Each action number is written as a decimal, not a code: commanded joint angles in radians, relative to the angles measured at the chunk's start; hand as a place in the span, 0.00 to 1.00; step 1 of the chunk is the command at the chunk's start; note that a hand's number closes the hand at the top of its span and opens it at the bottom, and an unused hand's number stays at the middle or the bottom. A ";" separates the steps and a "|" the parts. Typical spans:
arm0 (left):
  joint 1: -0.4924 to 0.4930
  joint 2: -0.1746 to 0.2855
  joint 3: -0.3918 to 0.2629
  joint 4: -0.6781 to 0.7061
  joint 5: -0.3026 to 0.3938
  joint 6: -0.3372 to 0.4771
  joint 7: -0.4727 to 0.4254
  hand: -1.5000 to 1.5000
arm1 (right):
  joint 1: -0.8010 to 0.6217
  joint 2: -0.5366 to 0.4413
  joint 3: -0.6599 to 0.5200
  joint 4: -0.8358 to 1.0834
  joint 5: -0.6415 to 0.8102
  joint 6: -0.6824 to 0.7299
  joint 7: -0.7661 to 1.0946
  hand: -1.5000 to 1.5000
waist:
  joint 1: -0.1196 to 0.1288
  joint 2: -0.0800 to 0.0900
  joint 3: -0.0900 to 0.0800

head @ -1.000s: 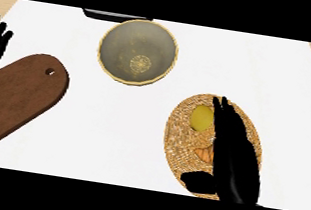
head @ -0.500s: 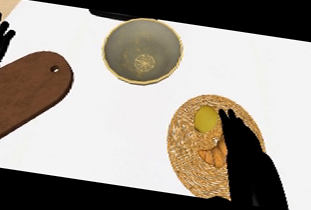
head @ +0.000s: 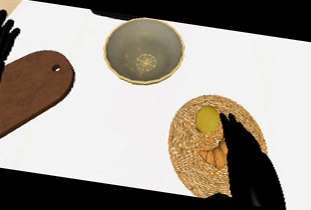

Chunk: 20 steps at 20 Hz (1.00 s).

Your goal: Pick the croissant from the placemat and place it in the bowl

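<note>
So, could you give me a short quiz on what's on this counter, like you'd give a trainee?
1. True or false: the croissant is already in the bowl.
2. What shares the placemat with the croissant? A) a yellow round fruit; B) a spoon; C) a cup.
3. Which hand is over the placemat?

Key
1. False: it lies on the placemat, and the bowl holds nothing.
2. A.
3. The right hand, fingers straight, partly covering the croissant.
</note>
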 commanded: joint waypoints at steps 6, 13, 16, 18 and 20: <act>-0.030 -0.064 -0.011 0.014 -0.051 0.010 0.003 0.50 | 0.034 0.038 -0.107 0.181 0.042 -0.016 -0.042 0.00 | 0.002 0.002 0.001; -0.078 -0.078 0.034 0.042 -0.100 -0.007 0.041 0.50 | 0.138 -0.007 -0.178 0.116 0.046 0.020 -0.181 0.00 | -0.002 0.001 0.001; -0.028 -0.073 0.064 0.008 -0.089 -0.055 0.053 0.50 | 0.104 0.080 -0.112 0.241 0.138 -0.050 -0.218 0.00 | 0.003 0.001 0.001; -0.037 -0.090 0.073 0.018 -0.110 -0.053 0.037 0.50 | 0.029 0.092 -0.163 0.248 0.120 0.011 -0.208 0.00 | 0.004 0.001 0.001; -0.017 -0.076 0.100 0.031 -0.092 -0.114 0.019 0.50 | 0.115 0.090 -0.132 0.203 0.150 -0.029 -0.239 0.00 | 0.002 0.000 0.001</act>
